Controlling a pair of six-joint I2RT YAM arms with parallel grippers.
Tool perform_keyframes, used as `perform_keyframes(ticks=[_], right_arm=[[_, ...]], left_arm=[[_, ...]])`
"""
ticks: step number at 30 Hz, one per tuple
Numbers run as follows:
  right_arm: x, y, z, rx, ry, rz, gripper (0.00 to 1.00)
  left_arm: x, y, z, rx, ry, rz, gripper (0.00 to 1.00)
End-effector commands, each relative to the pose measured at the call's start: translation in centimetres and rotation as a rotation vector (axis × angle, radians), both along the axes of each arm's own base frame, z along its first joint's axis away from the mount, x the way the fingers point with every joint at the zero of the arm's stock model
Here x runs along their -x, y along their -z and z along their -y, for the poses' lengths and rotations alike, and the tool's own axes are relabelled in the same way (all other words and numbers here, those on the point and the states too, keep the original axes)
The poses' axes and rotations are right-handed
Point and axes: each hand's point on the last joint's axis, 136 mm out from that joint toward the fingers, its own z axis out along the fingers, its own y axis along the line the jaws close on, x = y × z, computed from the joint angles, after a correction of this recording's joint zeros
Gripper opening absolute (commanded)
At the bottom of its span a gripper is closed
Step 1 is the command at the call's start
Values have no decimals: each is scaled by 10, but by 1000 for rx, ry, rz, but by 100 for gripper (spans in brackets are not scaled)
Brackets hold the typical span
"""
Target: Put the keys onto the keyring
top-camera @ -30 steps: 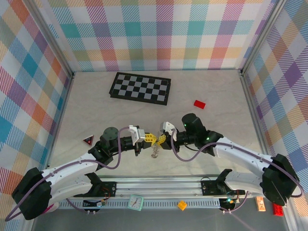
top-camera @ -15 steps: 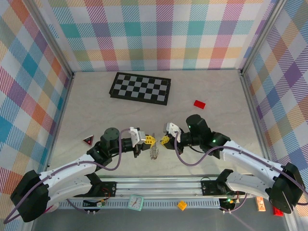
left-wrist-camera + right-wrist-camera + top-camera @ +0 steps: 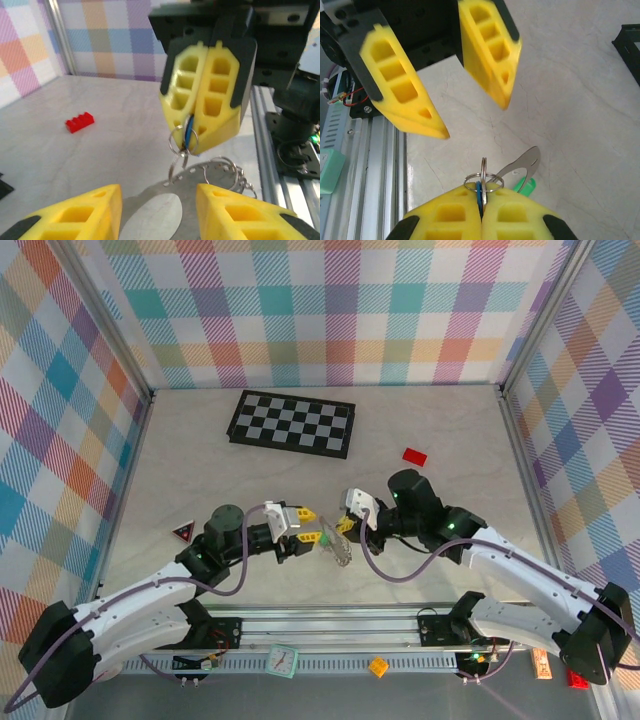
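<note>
The right pincer is clamped tight, its two yellow pads pressed flat together. The blue key is nipped edge-on in the seam between them. From that same seam, right at the tips, come the thin metal loops of the keyring, one standing upright and one lying across it. Just past the tips a flat silver blade slants away from the loops. The head of the green key shows at the blade's lower edge, partly tucked behind the pad; whether blade and green head are one piece I cannot tell. In the left wrist view more wire loops dangle under the right pincer's tips, above the table.

Directly facing it, tip to tip, the left pincer has its jaws spread and nothing between them. Its two yellow fingers stand on either side of a clear gap. The hanging bunch lies in line with that gap, close to the fingers and touching neither.

Farther out, a red brick lies on the table beyond the right pincer, well apart from it. The black-and-white chequered board lies farther off again, beyond both pincers towards the back wall. A red-and-black triangle sits behind the left pincer, out past that arm's elbow.
</note>
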Motion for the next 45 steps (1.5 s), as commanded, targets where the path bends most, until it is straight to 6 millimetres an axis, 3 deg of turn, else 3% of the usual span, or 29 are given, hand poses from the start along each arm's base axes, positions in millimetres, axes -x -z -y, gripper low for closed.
perform_keyframes(ticks=[1,4,8,11,15,17,20,26,30,36,39,45], right_arm=[[-6,-12,-8,2,-18,18,0],[-8,-21,-25,-31,-49,16,0],[-6,-34,-64,-69,-113,37,0],[-6,-40,-94,-84,-140,53,0],[-15,-58,-130,-227,-135,-17,0],[-24,-54,-141,-251,-103,-52,0],[-41,-23,-145,-193,-38,-78,0],[-74,51,-103,13,99,-110,0],[-84,96,-63,220,137,-60,0],[-90,145,-12,495,154,34,0],[-90,165,6,613,154,52,0],[-88,173,22,697,149,49,0]], left_arm=[[-16,-23,-18,56,-153,66,43],[-35,-40,-46,95,-352,92,43],[-56,-60,-106,139,-692,91,47],[-60,-74,-151,180,-915,71,50],[-58,-83,-190,227,-1095,54,53],[-56,-85,-200,235,-1142,53,54],[-56,-84,-209,232,-1184,55,57],[-62,-65,-208,192,-1208,33,61],[-68,-49,-206,162,-1220,14,64],[-77,-26,-203,116,-1226,-24,66],[-82,-16,-200,87,-1224,-42,67],[-90,-4,-200,58,-1224,-74,67]])
